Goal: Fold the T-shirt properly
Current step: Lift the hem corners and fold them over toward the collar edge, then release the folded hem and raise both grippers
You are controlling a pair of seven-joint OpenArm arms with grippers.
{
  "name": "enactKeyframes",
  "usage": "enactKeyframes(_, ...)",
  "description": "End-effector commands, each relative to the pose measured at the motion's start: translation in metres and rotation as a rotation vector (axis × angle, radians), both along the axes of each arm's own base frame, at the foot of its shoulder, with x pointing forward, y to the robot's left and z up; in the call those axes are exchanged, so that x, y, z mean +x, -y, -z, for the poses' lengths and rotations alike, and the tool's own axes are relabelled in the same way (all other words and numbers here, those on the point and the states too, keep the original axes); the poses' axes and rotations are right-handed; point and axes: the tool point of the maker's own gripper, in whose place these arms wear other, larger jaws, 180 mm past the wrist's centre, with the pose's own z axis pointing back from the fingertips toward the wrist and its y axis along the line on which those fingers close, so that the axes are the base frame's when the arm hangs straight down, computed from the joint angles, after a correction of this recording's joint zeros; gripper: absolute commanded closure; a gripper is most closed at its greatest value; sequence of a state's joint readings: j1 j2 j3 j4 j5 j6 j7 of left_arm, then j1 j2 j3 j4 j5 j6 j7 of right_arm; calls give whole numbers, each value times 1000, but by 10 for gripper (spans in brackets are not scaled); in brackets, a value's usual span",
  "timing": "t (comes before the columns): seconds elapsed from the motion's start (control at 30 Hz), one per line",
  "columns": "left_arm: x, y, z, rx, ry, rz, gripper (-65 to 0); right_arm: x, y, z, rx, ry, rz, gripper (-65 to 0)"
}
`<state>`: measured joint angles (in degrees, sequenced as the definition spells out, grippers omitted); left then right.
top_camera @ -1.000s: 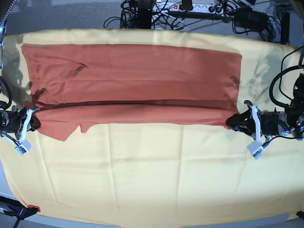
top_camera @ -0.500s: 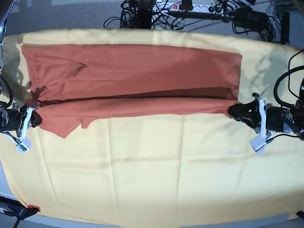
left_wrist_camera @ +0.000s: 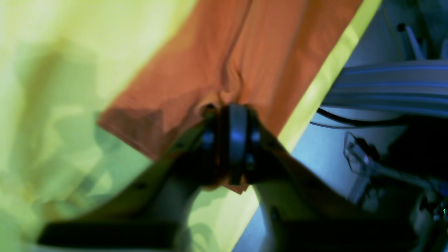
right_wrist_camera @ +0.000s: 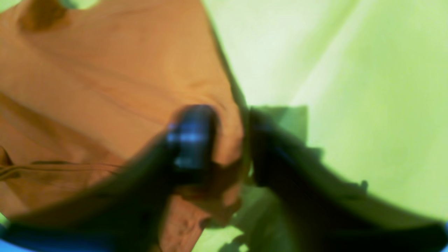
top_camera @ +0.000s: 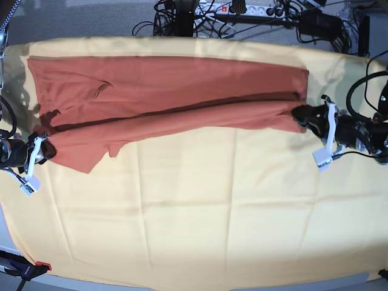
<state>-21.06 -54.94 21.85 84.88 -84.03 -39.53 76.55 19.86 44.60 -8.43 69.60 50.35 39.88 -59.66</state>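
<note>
- T-shirt [top_camera: 163, 106] spread across your yellow cloth [top_camera: 200, 212], front edge folded over.
- Your left pincer [left_wrist_camera: 229, 140] sits at its one end, fingers nearly together pinching fabric.
- Your right pincer [right_wrist_camera: 227, 143] has fingers apart, fabric between them.

I see the rust-orange T-shirt [top_camera: 170, 100] lying flat as a long band across the far part of the counter, its near edge folded over onto itself along a dark crease, one sleeve flap poking out at my right.
</note>
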Motion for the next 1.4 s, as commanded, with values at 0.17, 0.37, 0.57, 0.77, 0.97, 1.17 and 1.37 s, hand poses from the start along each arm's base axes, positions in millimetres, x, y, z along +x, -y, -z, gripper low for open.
enactKeyframes(0.17,-4,-4,-2,-4,-3,-2,-325,13,-4,-26,70,69,1,-403)
enactKeyframes(0.37,-1,-2,-5,-21,10,-12,-325,26,-29,-23,123,132,-15,-403)
enactKeyframes(0.57,-1,-2,-5,-21,9,-11,-325,40,-42,2,3,164,-9,-403)
enactKeyframes(0.77,-2,-2,-4,-21,9,-11,-325,43,-39,27,-23,162,91,-403)
enactKeyframes(0.97,-1,-2,-4,-21,9,-12,-325,27,-72,37,121,101,-17,-179)
enactKeyframes(1.17,-1,-2,-4,-21,9,-12,-325,36,-84,13,204,75,-24,0)
enactKeyframes(1.37,-1,-2,-5,-23,10,-13,-325,28,-90,-9,290,28,-50,0)
